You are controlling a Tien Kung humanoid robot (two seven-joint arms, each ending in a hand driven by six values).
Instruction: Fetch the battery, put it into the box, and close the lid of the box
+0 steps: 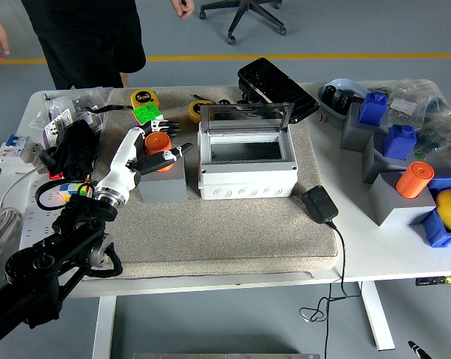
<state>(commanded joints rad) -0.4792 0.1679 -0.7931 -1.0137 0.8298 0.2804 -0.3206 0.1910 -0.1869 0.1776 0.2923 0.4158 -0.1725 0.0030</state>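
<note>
An orange battery (157, 141) stands upright in a grey block (162, 184) on the beige mat, left of the box. My left hand (161, 149) has come in from the lower left and wraps it, with the thumb across its front and the other fingers behind. The white box (246, 178) sits mid-mat with its clear lid (246, 114) raised upright at the back, and its inside looks empty. My right arm is out of sight.
A person (87, 34) stands at the far left side, hands off the table. A black adapter (318, 203) and its cable lie right of the box. A second orange battery (414, 179), grey and blue blocks crowd the right. Tape measures (143, 97) lie behind.
</note>
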